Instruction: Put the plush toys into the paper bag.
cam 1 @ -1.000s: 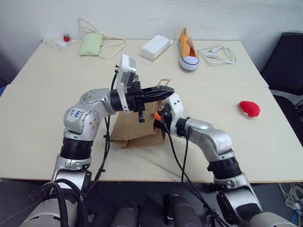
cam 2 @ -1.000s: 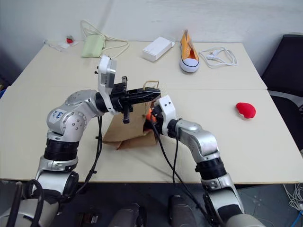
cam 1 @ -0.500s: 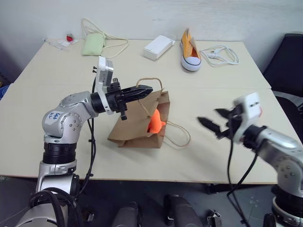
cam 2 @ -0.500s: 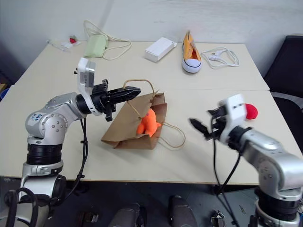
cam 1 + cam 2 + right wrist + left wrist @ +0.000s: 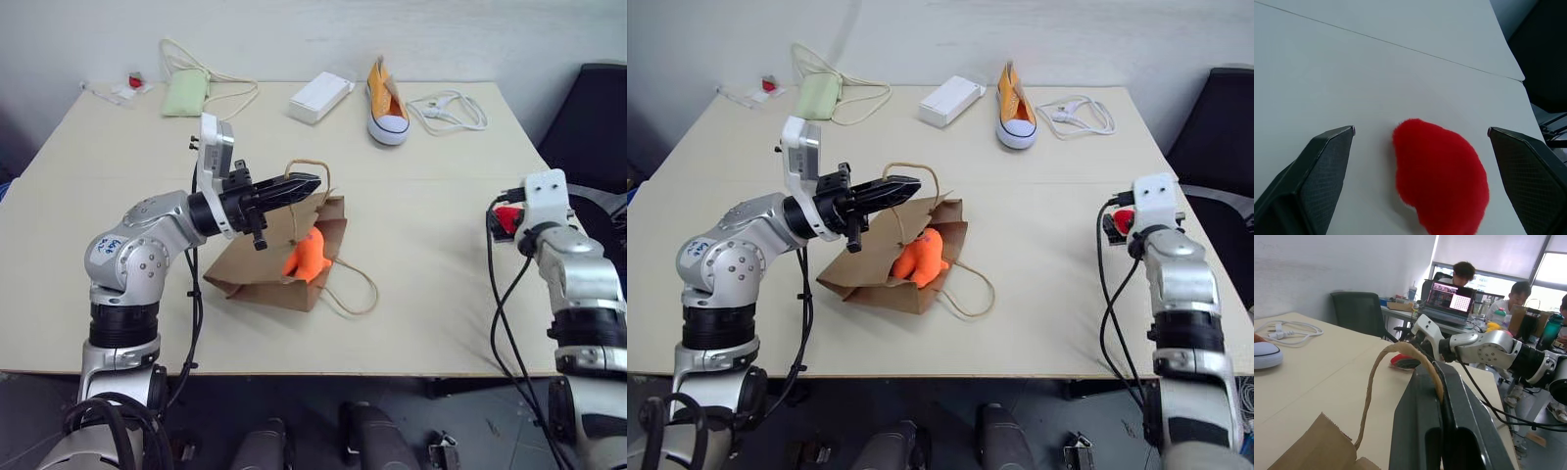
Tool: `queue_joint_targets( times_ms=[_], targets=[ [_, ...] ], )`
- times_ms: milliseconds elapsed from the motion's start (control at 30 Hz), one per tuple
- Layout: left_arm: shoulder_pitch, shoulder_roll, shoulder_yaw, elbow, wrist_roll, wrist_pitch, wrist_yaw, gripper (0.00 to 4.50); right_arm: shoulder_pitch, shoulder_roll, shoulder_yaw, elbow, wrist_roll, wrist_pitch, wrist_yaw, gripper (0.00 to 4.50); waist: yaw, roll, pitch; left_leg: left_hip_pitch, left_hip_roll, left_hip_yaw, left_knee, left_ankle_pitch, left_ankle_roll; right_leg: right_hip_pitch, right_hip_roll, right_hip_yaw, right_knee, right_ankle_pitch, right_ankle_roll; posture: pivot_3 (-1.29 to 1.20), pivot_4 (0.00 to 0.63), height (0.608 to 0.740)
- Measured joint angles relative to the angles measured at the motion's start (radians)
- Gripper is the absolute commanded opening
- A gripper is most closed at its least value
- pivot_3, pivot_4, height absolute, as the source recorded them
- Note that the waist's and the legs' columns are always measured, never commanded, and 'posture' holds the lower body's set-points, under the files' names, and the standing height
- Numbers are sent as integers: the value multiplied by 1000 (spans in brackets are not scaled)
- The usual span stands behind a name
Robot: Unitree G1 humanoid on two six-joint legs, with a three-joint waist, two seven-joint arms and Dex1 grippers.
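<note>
No legible text, brand, number or sign anywhere. Blue handwritten marks on the left arm's round grey joint cover (image 5: 111, 247), too small to make out. Glowing content on a laptop screen (image 5: 1449, 296) beyond the fingers, not readable either.

Two plush toys: one orange (image 5: 919, 258), one red (image 5: 1440, 178). One paper bag (image 5: 862, 279), one sneaker (image 5: 387, 101), one white box (image 5: 320, 96), one green pouch (image 5: 186, 94), one white cable (image 5: 446, 110).
</note>
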State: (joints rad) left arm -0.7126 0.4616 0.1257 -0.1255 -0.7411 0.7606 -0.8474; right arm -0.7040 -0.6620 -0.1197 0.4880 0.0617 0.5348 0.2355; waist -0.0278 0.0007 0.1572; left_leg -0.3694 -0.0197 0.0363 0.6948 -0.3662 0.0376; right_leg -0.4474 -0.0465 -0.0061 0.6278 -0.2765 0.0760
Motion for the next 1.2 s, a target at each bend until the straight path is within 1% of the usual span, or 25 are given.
queue_joint_targets(
  times_ms=[67,167,300,333,400,533,733,767,800,867,933,1000,1033,1133,1200],
  targets=[
    [12,0,7,-18,-1,-2,7,0,-31,-12,35,55,-24,26,27,4449,2,0,0,0,0,0,0,0,0,0,0,0,0,0,0,0,150,740],
    [18,0,14,-20,-1,-5,18,0,-66,-22,49,124,-44,61,63,4449,3,0,0,-1,0,0,1,0,0,0,-1,0,0,0,0,0,150,740],
    [18,0,14,-25,-1,-10,28,0,-95,-56,102,173,-87,56,112,4449,1,0,0,0,0,0,0,0,0,0,0,0,0,0,0,0,150,740],
    [18,0,14,-25,-1,-11,29,0,-103,-60,114,181,-96,52,121,4284,1,0,0,0,0,0,0,0,0,0,0,0,0,0,0,0,150,740],
    [19,-1,14,-25,-1,-13,32,0,-106,-62,116,193,-105,47,129,3832,1,0,0,0,0,0,0,0,0,0,0,0,0,0,0,0,150,740],
    [22,-1,14,-25,-1,-21,37,0,-115,-65,110,220,-106,38,130,2423,2,0,0,0,0,0,1,0,0,0,0,0,0,0,0,0,150,740],
    [21,0,13,-24,-1,-22,36,0,-101,-82,110,196,-105,31,164,461,2,0,0,0,0,0,1,0,0,0,0,0,0,0,0,0,150,740],
    [20,2,14,-23,-1,-22,34,0,-84,-88,109,172,-101,31,179,203,2,0,0,0,0,0,1,0,0,0,0,0,0,0,0,0,150,740],
    [18,4,14,-22,-3,-21,33,0,-60,-94,102,134,-91,34,200,53,3,0,0,0,0,-1,1,0,0,0,0,0,0,0,0,0,150,740],
    [13,12,18,-18,-9,-19,25,0,5,-95,66,18,-33,63,268,14,3,0,0,0,0,0,1,0,0,0,0,-1,0,0,0,0,150,740],
    [9,25,18,-17,-17,-17,7,0,76,-70,-1,-194,114,225,355,14,2,1,0,-1,1,-1,1,0,-1,0,0,-1,0,0,0,0,150,740],
    [-4,23,5,-17,-18,-16,-10,0,122,-35,-24,-423,267,400,421,14,-1,2,1,0,1,-1,2,0,-1,0,1,-1,1,0,0,0,150,740],
    [-11,24,0,-17,-18,-15,-19,0,135,-21,-24,-509,326,459,439,14,0,2,1,0,1,-1,2,0,-2,0,1,-1,1,0,0,0,150,740],
    [-30,27,-12,-16,-19,-7,-41,0,133,63,-39,-732,476,615,439,14,4,2,1,0,1,-2,2,0,-2,0,0,-1,1,0,0,0,150,740],
    [-35,30,-20,-11,-19,-3,-54,0,115,118,-40,-802,542,684,417,14,4,2,1,-1,0,-2,2,0,-1,0,0,-1,1,0,0,0,150,740]
  ],
)
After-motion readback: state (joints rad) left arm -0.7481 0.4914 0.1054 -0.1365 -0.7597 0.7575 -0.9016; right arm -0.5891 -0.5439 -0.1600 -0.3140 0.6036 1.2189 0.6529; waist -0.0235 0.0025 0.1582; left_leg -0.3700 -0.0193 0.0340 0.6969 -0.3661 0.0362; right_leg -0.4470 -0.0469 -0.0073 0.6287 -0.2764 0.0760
